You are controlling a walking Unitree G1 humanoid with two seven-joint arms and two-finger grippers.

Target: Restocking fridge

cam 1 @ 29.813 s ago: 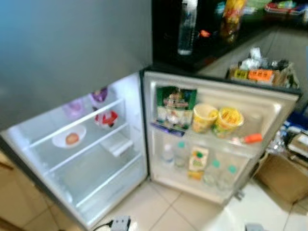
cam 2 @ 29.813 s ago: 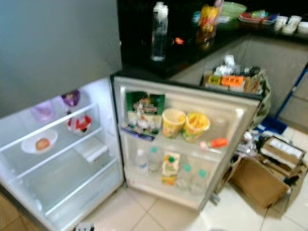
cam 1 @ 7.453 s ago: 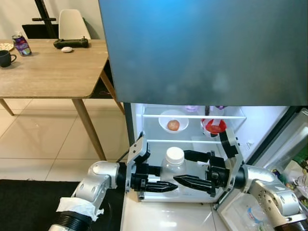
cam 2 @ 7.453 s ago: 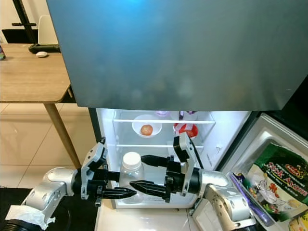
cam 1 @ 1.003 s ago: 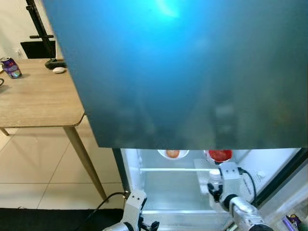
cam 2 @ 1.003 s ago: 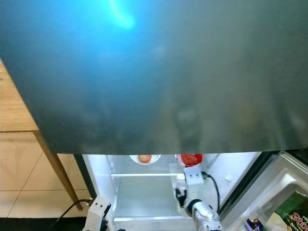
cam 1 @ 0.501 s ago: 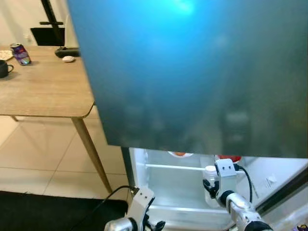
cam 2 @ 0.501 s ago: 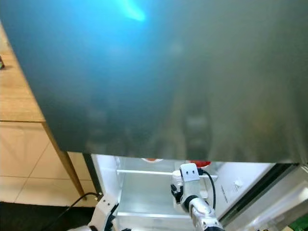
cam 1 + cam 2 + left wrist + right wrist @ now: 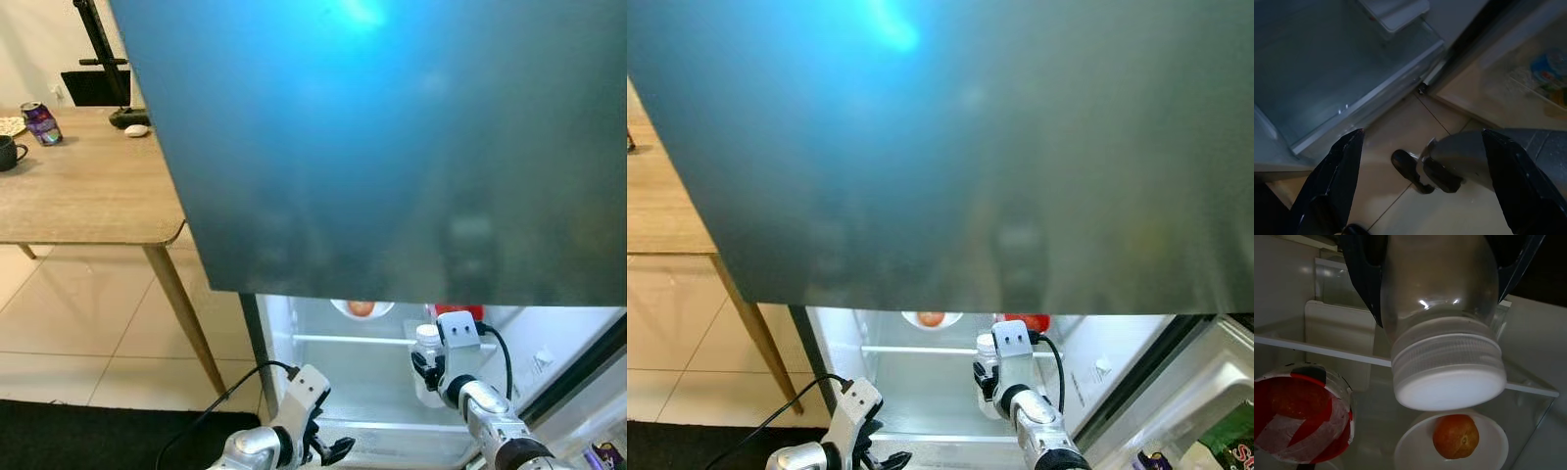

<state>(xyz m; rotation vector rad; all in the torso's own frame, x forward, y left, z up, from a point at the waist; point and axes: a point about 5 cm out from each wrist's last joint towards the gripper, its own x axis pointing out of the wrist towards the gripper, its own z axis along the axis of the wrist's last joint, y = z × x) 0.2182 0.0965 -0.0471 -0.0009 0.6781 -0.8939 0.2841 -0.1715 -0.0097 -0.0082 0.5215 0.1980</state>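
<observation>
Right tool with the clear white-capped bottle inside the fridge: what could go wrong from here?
1. The right tool grips the clear plastic bottle with a white cap close to the red-and-white cup and the white bowl with an orange fruit; pushing deeper may knock them.
2. The glass shelf edge sits near; the bottle could catch it.

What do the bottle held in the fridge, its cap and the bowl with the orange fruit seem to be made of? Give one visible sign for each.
Bottle, gripped by the right end effector: likely clear plastic; glossy highlights, and the fridge shows through it.
Cap: probably white opaque plastic; fine ribbing round its side.
Bowl: smooth, plain white, either ceramic or plastic; the look leaves it open.
</observation>
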